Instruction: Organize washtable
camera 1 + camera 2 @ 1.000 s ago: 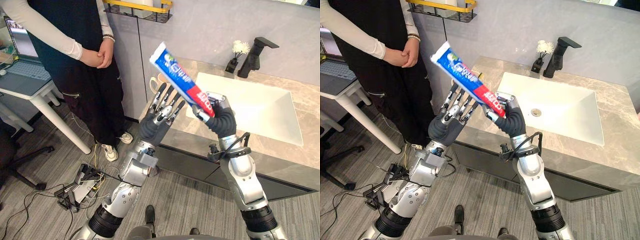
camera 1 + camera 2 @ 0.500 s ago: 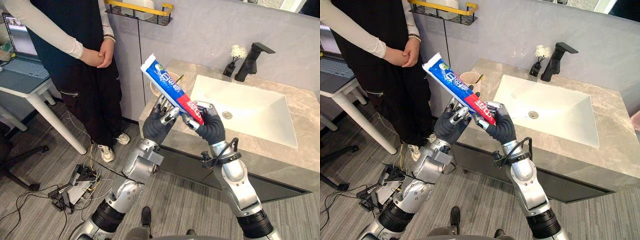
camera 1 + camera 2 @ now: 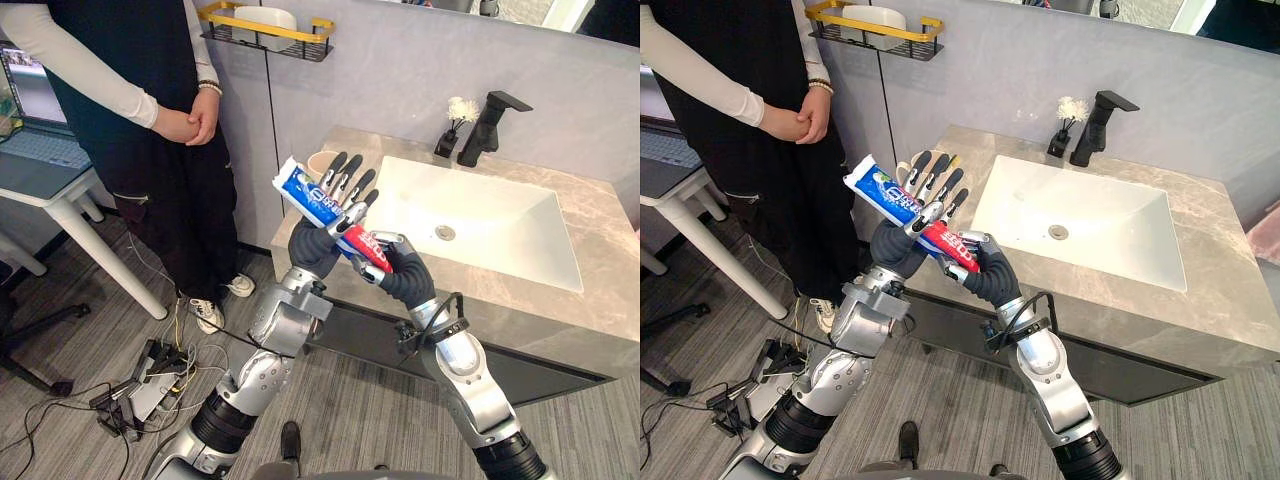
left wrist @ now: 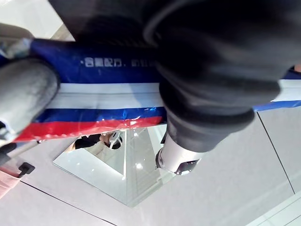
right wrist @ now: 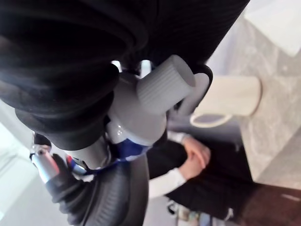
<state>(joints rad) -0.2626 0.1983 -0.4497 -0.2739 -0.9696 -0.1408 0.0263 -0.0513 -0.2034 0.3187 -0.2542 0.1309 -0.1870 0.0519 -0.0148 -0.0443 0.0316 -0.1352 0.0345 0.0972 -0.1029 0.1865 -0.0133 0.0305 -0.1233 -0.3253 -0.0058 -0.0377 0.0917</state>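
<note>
Writing is printed in white on the blue and red toothpaste tube (image 3: pixel 303 192). The tube is held up in front of the table (image 3: pixel 605 240). Its red end is gripped by the curled fingers of the right hand (image 3: pixel 398 275). Straight fingers of the left hand (image 3: pixel 312 248) stand out behind its blue part.

— What sort of place is this?
— A bathroom mock-up inside an office or lab. At 2 o'clock stands a stone washtable (image 3: pixel 605 250) with a white sink (image 3: pixel 490 215), a black faucet (image 3: pixel 478 135) and a small vase of flowers (image 3: pixel 445 142); a wire shelf (image 3: pixel 300 28) hangs on the wall (image 3: pixel 400 60) at 12
— And the office side?
— At 9 o'clock, a white desk (image 3: pixel 45 185) with a laptop (image 3: pixel 45 148); loose cables (image 3: pixel 140 385) lie on the floor (image 3: pixel 90 300) at 7
</note>
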